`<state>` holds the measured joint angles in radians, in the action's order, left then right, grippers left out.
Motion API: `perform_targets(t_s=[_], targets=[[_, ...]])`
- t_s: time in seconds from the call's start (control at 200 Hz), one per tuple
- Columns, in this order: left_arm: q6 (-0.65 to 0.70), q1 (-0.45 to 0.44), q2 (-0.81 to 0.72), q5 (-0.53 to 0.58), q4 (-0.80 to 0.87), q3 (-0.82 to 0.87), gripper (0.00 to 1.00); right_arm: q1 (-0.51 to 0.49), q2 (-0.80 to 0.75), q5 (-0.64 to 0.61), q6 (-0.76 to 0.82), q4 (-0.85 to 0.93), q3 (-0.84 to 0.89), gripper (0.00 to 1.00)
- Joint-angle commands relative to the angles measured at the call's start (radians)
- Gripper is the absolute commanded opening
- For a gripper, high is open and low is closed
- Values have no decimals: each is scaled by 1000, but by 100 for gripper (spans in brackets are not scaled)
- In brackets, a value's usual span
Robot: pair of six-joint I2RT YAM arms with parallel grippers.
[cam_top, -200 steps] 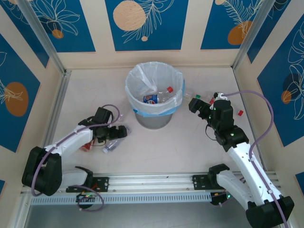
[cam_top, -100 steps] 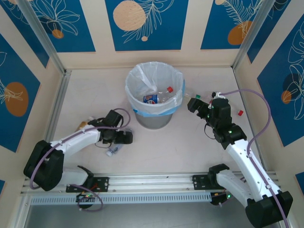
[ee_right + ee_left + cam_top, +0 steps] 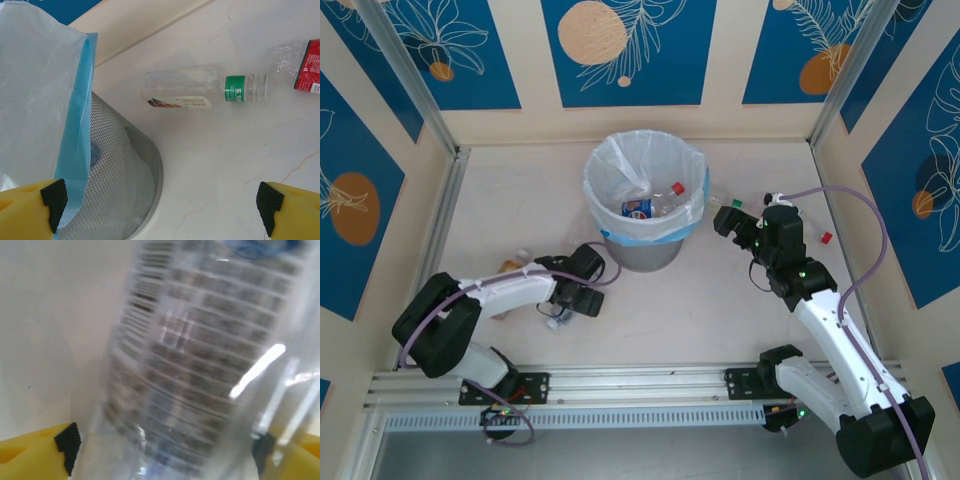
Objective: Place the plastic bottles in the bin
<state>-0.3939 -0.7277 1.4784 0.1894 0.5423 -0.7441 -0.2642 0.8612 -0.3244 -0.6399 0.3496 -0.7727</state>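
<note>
While the L arm reaches low across the table point(image 3: 690, 310), the L gripper point(image 3: 572, 306) is down over a clear bottle point(image 3: 556, 319). That bottle lies on the tabletop just in front of the bin point(image 3: 642, 256), a bit to its left. In the L wrist view the yellow fingers point(image 3: 35, 452) w/ black pads stand apart, one each side of the bottle. It fills the gap, printed label toward the camera. The pic is blurred, so can't tell if the pads touch it.

The R gripper point(image 3: 160, 207) hangs w/ jaws wide apart & nothing between them, near the bin's right side. It faces the mesh wall & the blue-edged bag liner point(image 3: 45, 90). Beyond it on the table lie a green-banded bottle point(image 3: 180, 87) &, further right, a red-label bottle point(image 3: 300, 62), apart from each other.

In the bin: a blue-label bottle point(image 3: 637, 208) & a red-cap bottle point(image 3: 672, 190). An orange-label bottle point(image 3: 511, 266) lies on the table just behind the L forearm.

Vs 1 s ago: the L arm has swung right, toward the bin. Its gripper sat further left & back from the clear bottle; now it's right on it. The bottle itself has barely shifted. The R arm is approx in the same spot, turned slightly. Bin contents are unchanged.
</note>
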Motion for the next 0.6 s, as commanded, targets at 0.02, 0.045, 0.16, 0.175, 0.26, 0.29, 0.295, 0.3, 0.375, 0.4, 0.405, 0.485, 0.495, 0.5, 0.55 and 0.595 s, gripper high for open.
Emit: perform_targets(t_s=[0.02,0.045,0.16,0.175,0.26,0.29,0.295,0.3,0.375,0.4,0.405,0.485,0.495,0.5,0.55,0.595], targets=[[-37,-7,25,50,-18,-13,81,6,-14,4,-13,3,-30,99],[-45,-9,21,52,-17,-9,79,6,-15,3,-14,5,-30,99],[-70,-8,-21,65,-11,14,66,6,-14,5,-16,5,-26,99],[-72,-9,-28,64,-11,16,65,6,-13,5,-17,5,-25,100],[-86,-8,-58,63,-3,26,58,7,-6,11,-17,1,-21,100],[-93,-9,-66,67,3,28,57,7,-4,15,-16,4,-20,100],[-93,-8,-67,68,4,28,57,7,-4,15,-15,4,-21,100],[-94,-8,-68,68,6,28,57,7,-3,15,-15,5,-22,100],[-109,-8,-88,69,17,31,56,7,4,15,-5,23,-25,100],[-113,-9,-95,66,19,31,56,9,5,15,-2,32,-28,100],[-115,-8,-97,67,20,31,56,9,6,15,-1,33,-28,100],[-139,-6,-122,64,26,33,54,13,17,11,5,67,-38,100],[-142,-6,-126,64,25,34,53,15,20,10,6,70,-39,100],[-144,-6,-126,63,26,34,53,15,21,10,6,73,-40,100],[-161,-5,-143,62,30,33,53,19,31,16,13,95,-47,99],[-174,-4,-160,63,36,29,52,21,38,27,26,106,-50,100]])
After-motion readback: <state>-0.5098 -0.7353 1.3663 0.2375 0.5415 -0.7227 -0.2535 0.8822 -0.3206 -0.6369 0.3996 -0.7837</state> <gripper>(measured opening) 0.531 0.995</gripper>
